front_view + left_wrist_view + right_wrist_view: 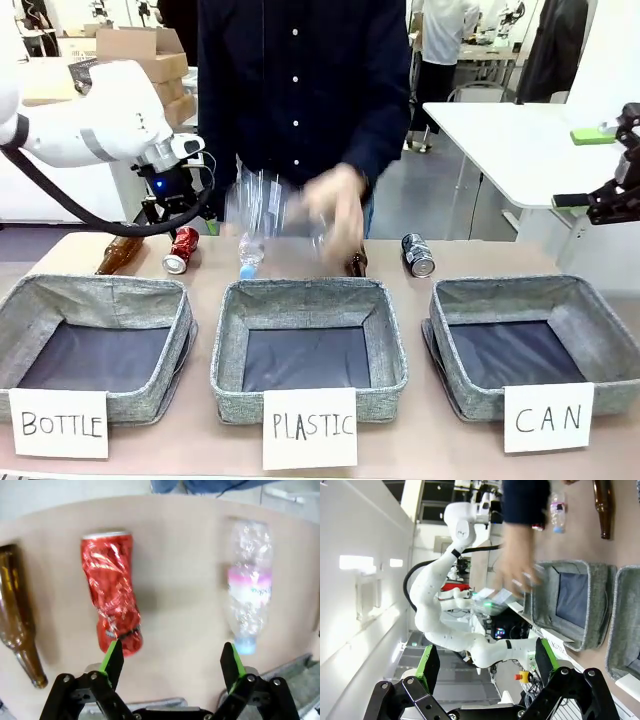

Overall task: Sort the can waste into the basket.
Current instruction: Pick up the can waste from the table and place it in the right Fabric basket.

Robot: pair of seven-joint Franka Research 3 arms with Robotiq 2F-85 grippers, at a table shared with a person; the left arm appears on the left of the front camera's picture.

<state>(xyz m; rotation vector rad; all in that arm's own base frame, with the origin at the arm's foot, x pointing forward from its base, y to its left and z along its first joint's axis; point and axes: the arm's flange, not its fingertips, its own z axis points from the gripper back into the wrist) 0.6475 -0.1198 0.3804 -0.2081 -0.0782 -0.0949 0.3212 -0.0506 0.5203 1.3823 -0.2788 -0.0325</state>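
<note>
i judge the dented red can (112, 594) light, thin-walled and slippery, best pinched across its middle; left gripper (171, 662) hangs spread, empty, right gripper (482, 665) likewise spread

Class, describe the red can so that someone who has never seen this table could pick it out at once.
Start at the bin signed BOTTLE, at the table's left. Just behind its far right corner, under the left claw, lies the red can. It sits between a brown bottle and a clear plastic bottle, and alone among them is shiny red, crumpled metal.
</note>
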